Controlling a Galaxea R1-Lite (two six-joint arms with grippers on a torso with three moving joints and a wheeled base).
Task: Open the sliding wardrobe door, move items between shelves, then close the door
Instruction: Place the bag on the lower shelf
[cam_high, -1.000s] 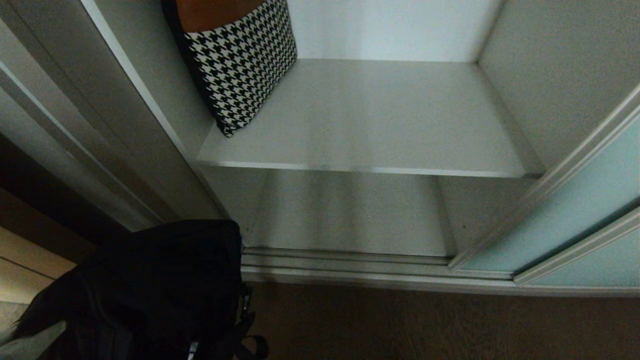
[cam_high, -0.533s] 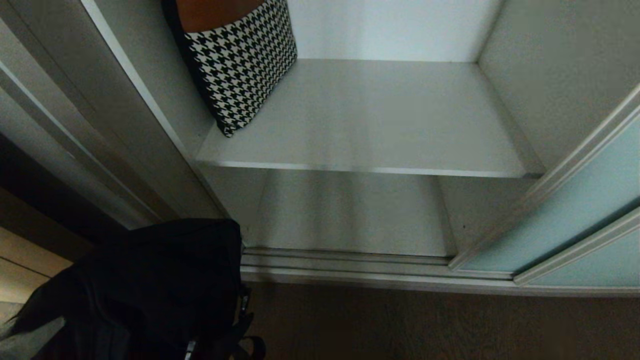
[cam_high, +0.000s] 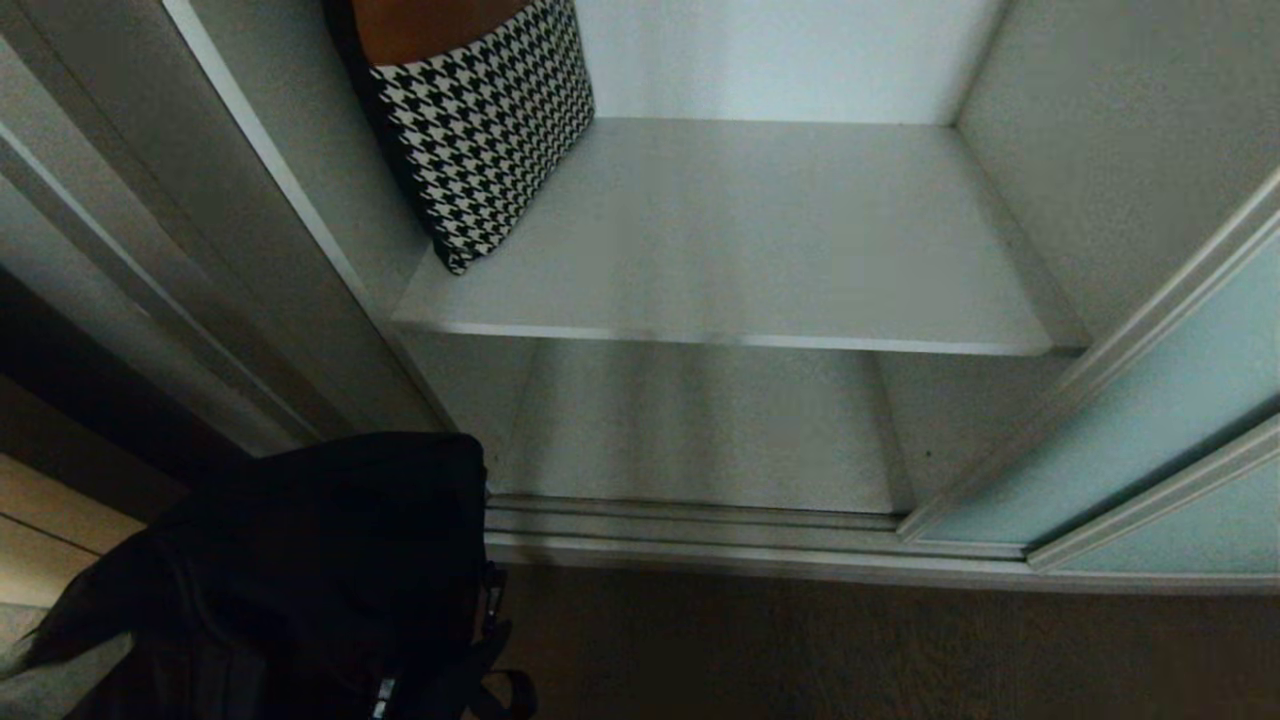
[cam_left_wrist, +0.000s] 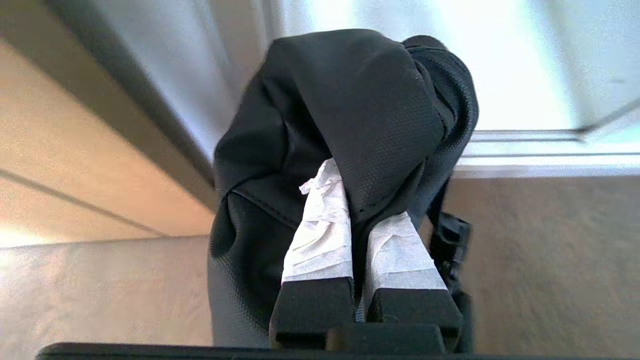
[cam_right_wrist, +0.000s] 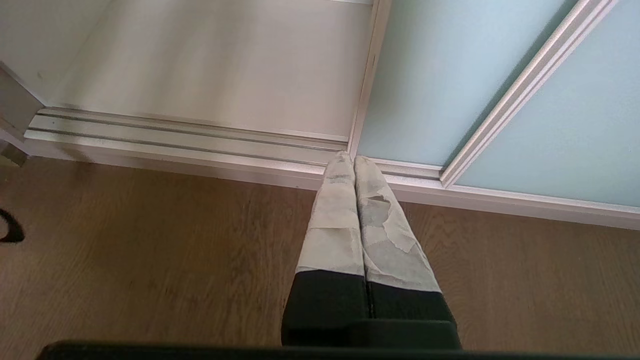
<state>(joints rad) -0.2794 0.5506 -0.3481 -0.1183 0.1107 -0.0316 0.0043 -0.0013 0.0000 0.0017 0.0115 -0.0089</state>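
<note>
So we've got the black bag down at 7 o'clock in our head view, dangling over the floor outside the wardrobe, our left end effector pinched tight on its fabric. Houndstooth piece leans at 11 o'clock on the shelf. Sliding door sits at 4 o'clock. Right end effector is closed on nothing, over the floor.

Wooden floor, brown, runs in front of the wardrobe. Silver track with parallel grooves lies along the wardrobe's base, meeting the floor. Tan panel stands at the left, beside a dark upright strip.
</note>
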